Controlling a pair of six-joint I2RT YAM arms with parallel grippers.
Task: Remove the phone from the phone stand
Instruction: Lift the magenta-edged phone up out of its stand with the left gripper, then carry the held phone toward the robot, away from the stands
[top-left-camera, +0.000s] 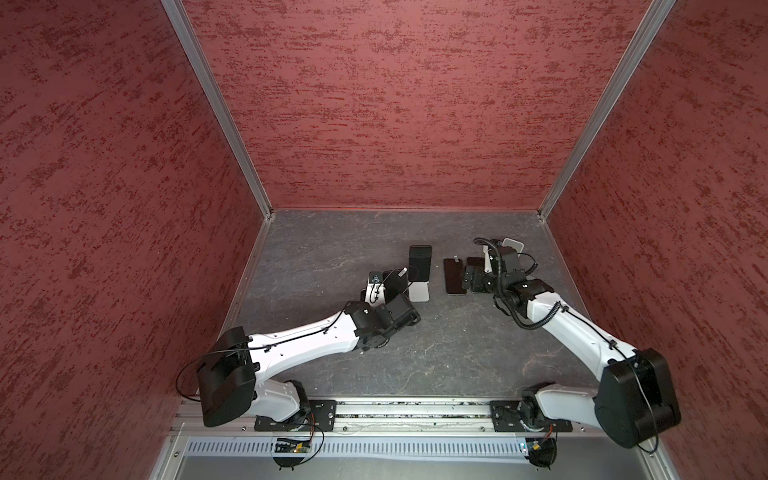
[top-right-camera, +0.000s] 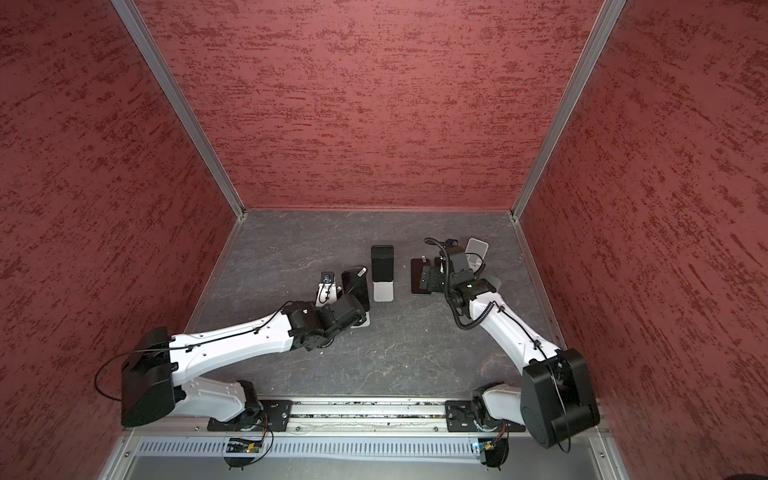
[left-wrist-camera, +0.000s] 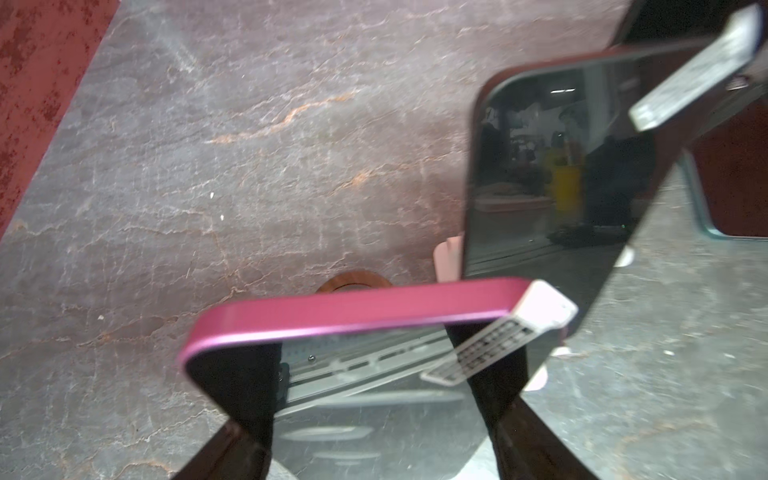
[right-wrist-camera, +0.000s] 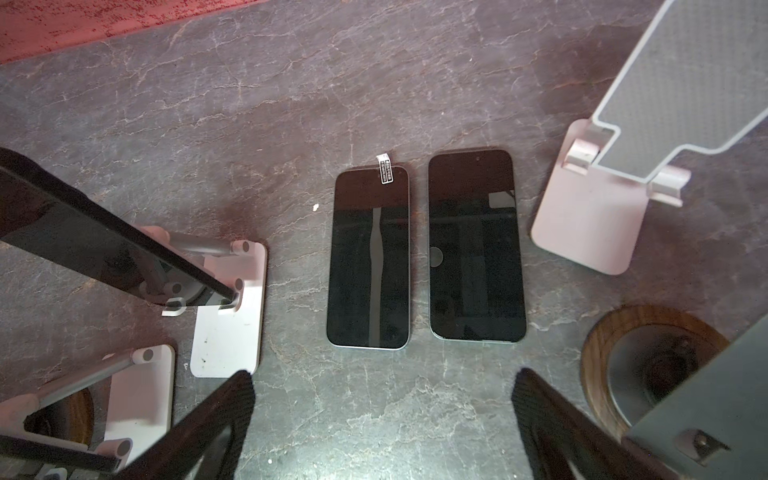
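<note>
While left hand (left-wrist-camera: 374, 374) clamps pink phone (left-wrist-camera: 353, 309) | stand (right-wrist-camera: 141, 390) mostly hidden, maybe touching | right hand (right-wrist-camera: 384, 376) agape, empty

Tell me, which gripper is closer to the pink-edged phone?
Left. The left gripper is shut on the pink-edged phone. The right gripper hangs open farther right, above the tabbed phone lying flat on the table, apart from the pink one.

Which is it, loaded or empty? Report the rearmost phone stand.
Empty: the rearmost phone stand shows a bare grey backrest; no phone rests on it.
</note>
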